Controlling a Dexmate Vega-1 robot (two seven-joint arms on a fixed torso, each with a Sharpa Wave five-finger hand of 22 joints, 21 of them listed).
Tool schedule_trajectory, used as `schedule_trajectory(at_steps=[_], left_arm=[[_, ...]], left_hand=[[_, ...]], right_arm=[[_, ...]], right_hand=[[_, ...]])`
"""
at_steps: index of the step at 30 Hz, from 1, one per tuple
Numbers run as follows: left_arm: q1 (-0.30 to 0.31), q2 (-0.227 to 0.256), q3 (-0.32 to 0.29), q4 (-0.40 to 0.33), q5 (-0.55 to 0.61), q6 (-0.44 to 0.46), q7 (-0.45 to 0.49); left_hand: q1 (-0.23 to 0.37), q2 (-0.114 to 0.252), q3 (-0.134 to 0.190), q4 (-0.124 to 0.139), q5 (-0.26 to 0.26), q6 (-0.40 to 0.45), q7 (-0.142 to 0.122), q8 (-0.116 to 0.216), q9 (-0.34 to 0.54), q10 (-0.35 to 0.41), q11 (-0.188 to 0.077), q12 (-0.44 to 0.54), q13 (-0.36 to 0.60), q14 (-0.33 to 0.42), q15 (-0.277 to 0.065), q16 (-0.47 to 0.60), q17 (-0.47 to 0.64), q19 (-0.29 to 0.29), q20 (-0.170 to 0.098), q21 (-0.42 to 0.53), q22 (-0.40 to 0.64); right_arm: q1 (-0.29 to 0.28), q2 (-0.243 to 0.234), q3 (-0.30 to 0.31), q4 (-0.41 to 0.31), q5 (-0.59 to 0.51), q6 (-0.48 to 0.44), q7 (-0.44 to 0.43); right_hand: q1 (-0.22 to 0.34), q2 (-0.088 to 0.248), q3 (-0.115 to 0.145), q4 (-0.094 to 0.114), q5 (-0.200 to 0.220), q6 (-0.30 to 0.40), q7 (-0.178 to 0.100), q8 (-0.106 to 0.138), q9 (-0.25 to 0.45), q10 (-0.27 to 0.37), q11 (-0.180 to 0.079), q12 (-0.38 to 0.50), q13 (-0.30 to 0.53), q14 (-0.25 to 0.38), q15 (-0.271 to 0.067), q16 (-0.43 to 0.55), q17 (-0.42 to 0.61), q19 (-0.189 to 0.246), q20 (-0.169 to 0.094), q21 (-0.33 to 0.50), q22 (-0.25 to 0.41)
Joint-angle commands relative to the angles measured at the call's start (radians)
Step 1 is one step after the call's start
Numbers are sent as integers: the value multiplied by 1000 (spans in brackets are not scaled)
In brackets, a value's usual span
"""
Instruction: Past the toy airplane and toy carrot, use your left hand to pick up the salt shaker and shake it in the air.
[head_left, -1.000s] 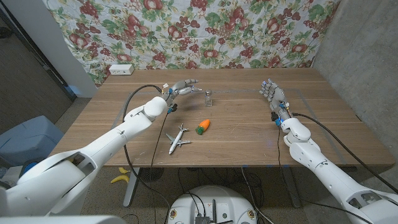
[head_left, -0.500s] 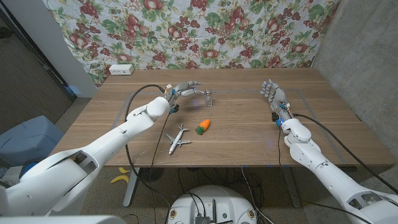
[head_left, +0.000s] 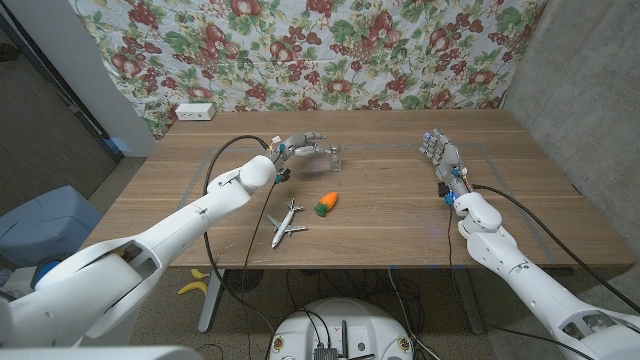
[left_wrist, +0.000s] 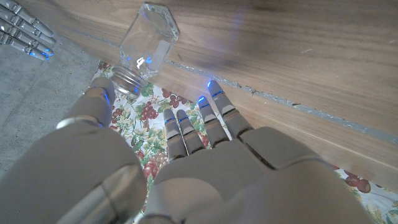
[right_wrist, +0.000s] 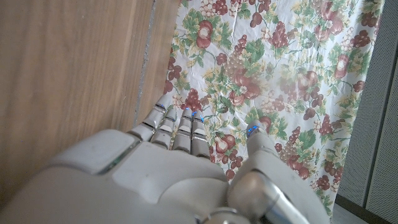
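Spanning most of the head view, the wooden counter (head_left: 380, 215) leaves bare room between the two arms and toward its near edge; the floral cloth (head_left: 330, 50) hangs behind its far edge. At mid-counter the left hand (head_left: 300, 148) reaches with fingers (left_wrist: 214, 106) spread apart, thumb just beside the salt shaker (head_left: 335, 155), though contact is hard to judge; the right hand (head_left: 440, 155) stands apart, fingers straight, holding nothing. Nearer lie the toy airplane (head_left: 287, 222) and toy carrot (head_left: 327, 203).
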Motion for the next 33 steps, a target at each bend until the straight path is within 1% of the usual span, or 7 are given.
schedule_trajectory(at_steps=[1, 4, 12, 19, 26, 33], left_arm=[[-17, -7, 16, 10, 12, 13, -20], [-21, -9, 21, 11, 14, 19, -27], [-29, -14, 32, 13, 27, 38, -28], [-39, -20, 42, 22, 35, 42, -34], [-51, -28, 51, 39, 39, 36, -41], [-60, -33, 59, 51, 41, 36, -52]], left_hand=[[18, 1, -9, 5, 11, 11, -1, 9, 3, 22, 2, 0, 5, 17, -129, 0, 5, 12, -1, -2, 1], [24, 4, -16, 7, 12, 15, -2, 7, 3, 42, 3, 3, 6, 28, -133, 2, 5, 13, 1, -6, 2], [36, 8, -28, 10, 13, 40, -7, 10, 3, 70, -1, 5, 6, 35, -131, 0, 6, 9, 1, -13, 2], [43, 9, -34, 10, 14, 44, -10, 9, 3, 78, -3, 3, 6, 34, -126, -3, 6, 9, 3, -17, 2], [52, 12, -40, 11, 14, 49, -14, 7, 3, 84, -5, 1, 6, 35, -126, -4, 6, 9, 4, -21, 2], [58, 13, -44, 11, 15, 49, -14, 4, 3, 86, -5, -2, 6, 35, -126, -6, 6, 9, 4, -23, 2]], right_arm=[[-9, -2, 4, -6, 0, 6, -7], [-11, -2, 5, -7, 0, 7, -7], [-17, -2, 8, -13, 1, 10, -12], [-19, -3, 7, -12, 0, 11, -11], [-23, -4, 8, -16, -2, 12, -16], [-24, -4, 8, -16, -4, 14, -17]], right_hand=[[9, 4, -5, -1, 1, 10, -3, 6, 2, 9, 1, -2, -1, 10, -1, -2, -1, 7, 0, -6, 1], [9, 4, -5, -1, 1, 11, -2, 6, 2, 9, 2, -2, -1, 11, -1, -2, -1, 8, 1, -8, 1], [9, 5, -6, -2, 1, 12, -1, 6, 2, 11, 2, -2, -1, 12, 1, -2, -4, 12, 3, -15, 1], [9, 5, -7, -1, 1, 12, 0, 5, 2, 13, 5, -1, 0, 13, 2, -2, -6, 13, 2, -20, 1], [9, 6, -7, -1, 2, 13, -1, 5, 2, 13, 1, -2, 0, 13, 1, -2, -7, 15, 2, -25, 1], [8, 6, -7, -1, 1, 12, 0, 5, 2, 13, 3, -2, 0, 13, 1, -2, -9, 17, 1, -30, 2]])
